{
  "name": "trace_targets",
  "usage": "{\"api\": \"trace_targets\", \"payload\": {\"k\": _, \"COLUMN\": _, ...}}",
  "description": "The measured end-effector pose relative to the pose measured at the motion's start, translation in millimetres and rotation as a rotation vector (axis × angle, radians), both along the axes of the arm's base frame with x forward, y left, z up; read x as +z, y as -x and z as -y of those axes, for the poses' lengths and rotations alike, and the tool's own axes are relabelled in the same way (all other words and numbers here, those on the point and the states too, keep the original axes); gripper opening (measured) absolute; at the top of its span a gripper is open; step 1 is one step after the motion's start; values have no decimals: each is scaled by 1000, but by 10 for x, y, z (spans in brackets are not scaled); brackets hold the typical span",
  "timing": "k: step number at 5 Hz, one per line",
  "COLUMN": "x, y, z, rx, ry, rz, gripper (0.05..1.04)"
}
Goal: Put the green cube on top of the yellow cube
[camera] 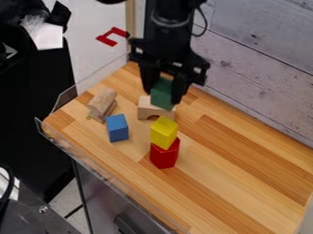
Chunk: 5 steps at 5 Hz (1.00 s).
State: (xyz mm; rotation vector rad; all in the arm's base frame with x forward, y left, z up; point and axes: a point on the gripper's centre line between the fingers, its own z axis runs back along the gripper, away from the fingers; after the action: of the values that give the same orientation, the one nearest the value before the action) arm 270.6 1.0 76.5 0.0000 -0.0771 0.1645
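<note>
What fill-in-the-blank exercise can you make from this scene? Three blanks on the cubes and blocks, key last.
The gripper is holding a cube whose color is ____.
The yellow cube rests on a block whose color is ____.
The lone cube standing on the tabletop is ____.

Missing words: green; red; blue.

My arm (169, 27): black, in from top edge, roughly vertical, thin cable (204, 22) looped beside it. My gripper (163, 96): hanging, tips down. My fingers (179, 87): side by side, parted, closed firmly on their load.
</note>
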Motion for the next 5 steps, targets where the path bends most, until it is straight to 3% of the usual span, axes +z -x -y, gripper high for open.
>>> {"api": "trace_targets", "payload": {"k": 2, "x": -47, "y": 92, "z": 6, "rx": -5, "ry": 24, "rz": -55, "gripper": 571}}
{"api": "trace_targets", "payload": {"k": 5, "x": -184, "y": 134, "z": 50, "rx": -30, "ry": 28, "rz": -69, "gripper": 571}}
